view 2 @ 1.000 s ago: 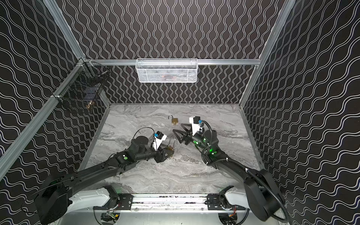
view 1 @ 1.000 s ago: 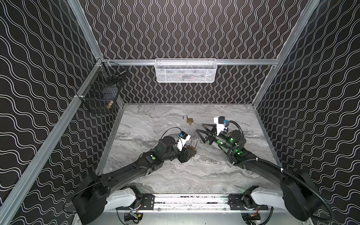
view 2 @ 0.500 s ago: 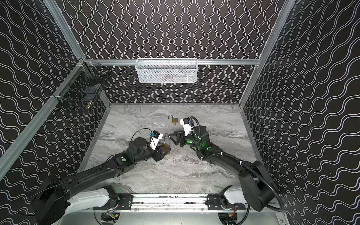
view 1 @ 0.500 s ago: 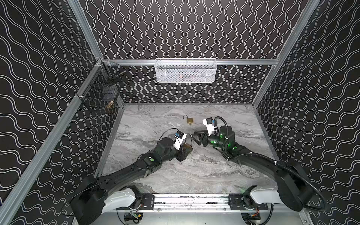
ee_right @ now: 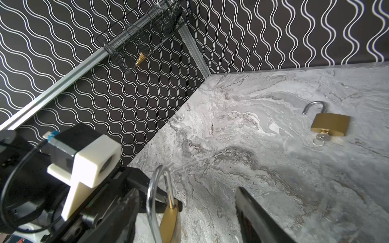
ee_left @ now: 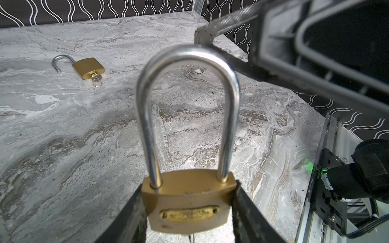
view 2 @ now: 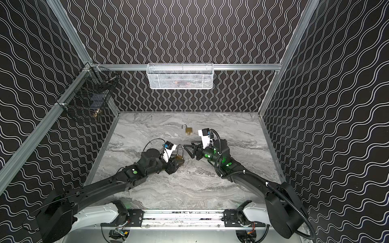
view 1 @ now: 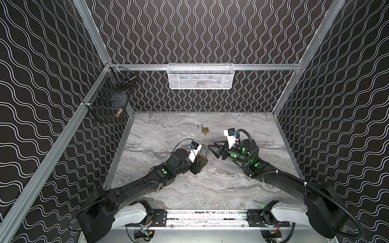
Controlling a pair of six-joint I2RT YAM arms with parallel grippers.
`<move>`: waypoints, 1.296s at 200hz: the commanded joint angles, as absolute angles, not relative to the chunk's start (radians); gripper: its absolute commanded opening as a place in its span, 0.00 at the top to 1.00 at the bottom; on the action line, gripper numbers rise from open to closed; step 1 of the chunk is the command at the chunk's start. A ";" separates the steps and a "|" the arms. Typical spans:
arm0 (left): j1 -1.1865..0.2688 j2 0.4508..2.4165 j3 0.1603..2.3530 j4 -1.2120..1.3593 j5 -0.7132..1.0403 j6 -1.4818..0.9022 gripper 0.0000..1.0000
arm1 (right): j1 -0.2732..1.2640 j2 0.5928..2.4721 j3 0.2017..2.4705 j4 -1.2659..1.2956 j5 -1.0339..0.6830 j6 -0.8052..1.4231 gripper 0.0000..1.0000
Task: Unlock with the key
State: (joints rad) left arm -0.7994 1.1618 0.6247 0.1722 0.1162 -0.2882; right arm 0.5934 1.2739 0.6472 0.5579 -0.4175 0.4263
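Two brass padlocks, namely one long-shackled padlock (ee_left: 185, 202) and one small padlock (ee_left: 88, 67), plus one key (ee_left: 95, 79), one white basket (view 1: 201, 76) and one black basket (view 1: 109, 103).

underside and keyhole of the brass long-shackled padlock (ee_left: 185, 202) in the left gripper (ee_left: 188, 186) cut off at the wrist view's edge, white mesh basket (view 1: 201, 76) far off in the top views, contents unreadable

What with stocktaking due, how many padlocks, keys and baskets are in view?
Padlocks: 2, the long-shackled padlock and the open padlock
Keys: 1 visible, the key in the open padlock
Baskets: 2, the white basket and the black basket
Total: 5
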 commanded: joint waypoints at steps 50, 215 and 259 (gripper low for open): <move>-0.800 1.146 0.634 0.253 0.132 -0.291 1.00 | 0.638 1.370 0.731 0.575 -0.463 0.425 0.49; -0.800 1.055 0.683 0.056 0.118 -0.185 0.37 | 0.561 1.341 0.724 0.554 -0.483 0.414 1.00; -0.799 1.088 0.605 0.222 0.227 -0.165 0.18 | 0.558 1.303 0.659 0.743 -0.601 0.423 1.00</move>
State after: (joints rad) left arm -0.7994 1.0870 0.6518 0.1036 0.1486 -0.2031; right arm 0.5575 1.3224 0.6811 0.5602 -0.5190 0.3996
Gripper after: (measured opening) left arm 0.764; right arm 0.089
